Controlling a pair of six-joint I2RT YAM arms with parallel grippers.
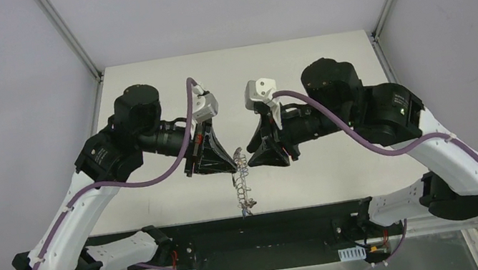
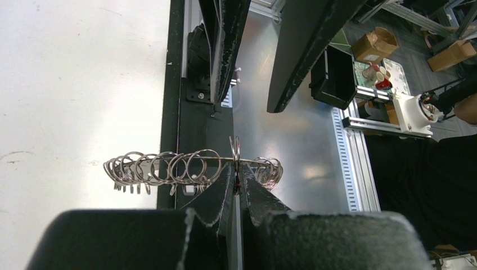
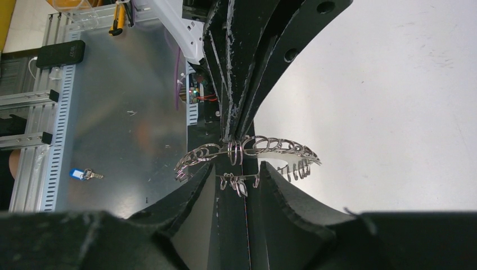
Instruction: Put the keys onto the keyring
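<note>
At centre, left tool (image 2: 236, 175) pinches keyring (image 2: 169, 166); right tool (image 3: 237, 171) spread; only right wrist view shows blue-tagged key (image 3: 85, 174).

Left arm (image 1: 80, 203) and right arm (image 1: 442, 153) bend inward, tips nearly meeting. Left gripper (image 1: 232, 161) is clamped; right gripper (image 1: 250, 156) stands parted.

I work in a robotics lab: aluminium frame posts (image 1: 68, 35) at the tabletop (image 1: 330, 178) corners, cardboard boxes (image 2: 376, 44) stored beyond.
</note>
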